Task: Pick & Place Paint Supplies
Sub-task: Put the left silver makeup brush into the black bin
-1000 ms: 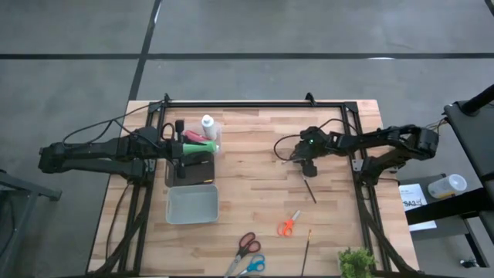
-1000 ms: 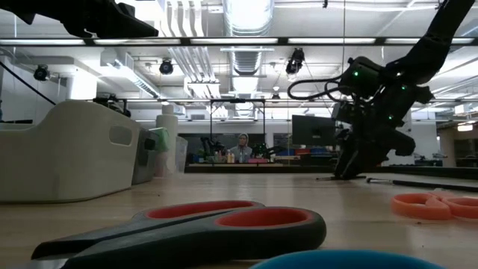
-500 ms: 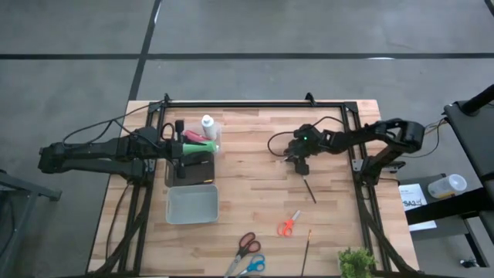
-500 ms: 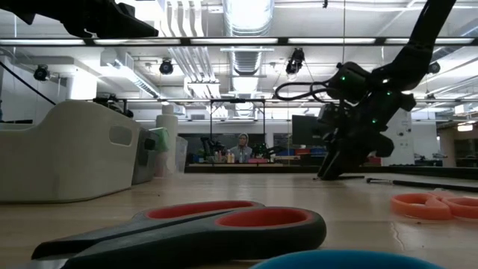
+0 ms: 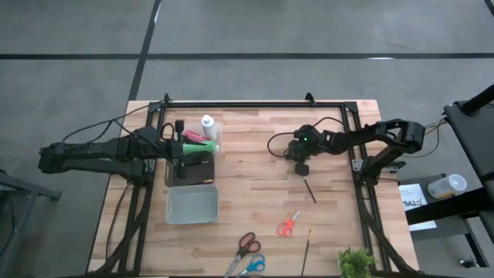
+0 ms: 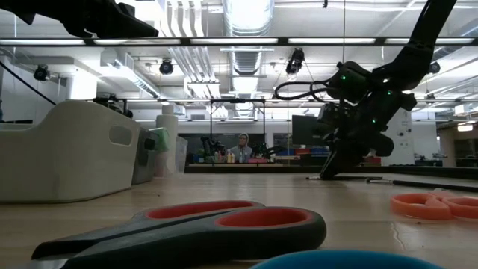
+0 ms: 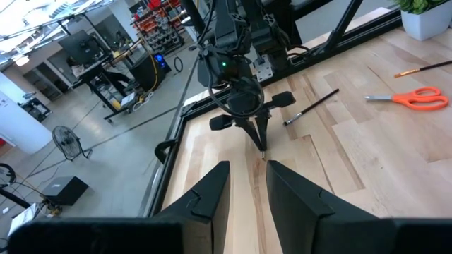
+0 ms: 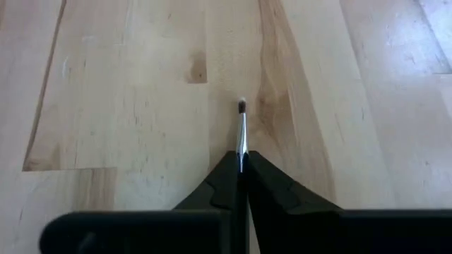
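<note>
High view: the right gripper (image 5: pixel 302 165) sits right of centre, having drifted left over the last second; it now barely moves. A second brush (image 5: pixel 309 189) lies just below it.

Low view: that gripper hangs right of centre.

Left wrist view: the left gripper (image 7: pixel 247 185), fingers apart, waits at bottom centre.

Right wrist view: fingers pinch a brush (image 8: pixel 241 134) at centre, tip out, so the grip has probably just closed.
</note>
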Controlling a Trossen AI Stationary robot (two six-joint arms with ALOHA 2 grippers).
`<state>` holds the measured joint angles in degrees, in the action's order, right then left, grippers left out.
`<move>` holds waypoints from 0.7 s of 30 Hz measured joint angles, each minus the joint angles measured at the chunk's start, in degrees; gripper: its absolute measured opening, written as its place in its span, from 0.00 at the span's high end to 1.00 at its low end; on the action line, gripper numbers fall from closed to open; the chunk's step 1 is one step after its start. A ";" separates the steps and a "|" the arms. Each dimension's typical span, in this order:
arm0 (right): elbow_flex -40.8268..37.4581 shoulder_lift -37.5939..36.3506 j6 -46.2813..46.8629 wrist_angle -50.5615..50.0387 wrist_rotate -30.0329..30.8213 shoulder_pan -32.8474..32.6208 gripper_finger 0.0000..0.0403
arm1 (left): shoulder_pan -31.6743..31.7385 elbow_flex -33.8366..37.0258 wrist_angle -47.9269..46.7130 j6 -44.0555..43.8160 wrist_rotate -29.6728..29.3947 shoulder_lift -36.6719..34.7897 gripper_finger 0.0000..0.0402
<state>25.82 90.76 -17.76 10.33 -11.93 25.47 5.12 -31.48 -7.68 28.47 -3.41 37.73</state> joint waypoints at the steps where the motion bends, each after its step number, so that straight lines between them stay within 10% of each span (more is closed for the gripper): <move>1: 0.00 0.00 0.08 0.00 0.05 0.00 0.96 | 0.01 0.00 0.01 0.01 0.01 0.01 0.75; 21: -0.20 -1.93 5.41 0.45 -1.83 0.13 0.97 | 0.00 0.00 0.01 0.01 -0.01 0.00 0.75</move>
<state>25.63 88.83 -12.35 10.78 -13.76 25.61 5.11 -31.48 -7.67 28.48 -3.42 37.73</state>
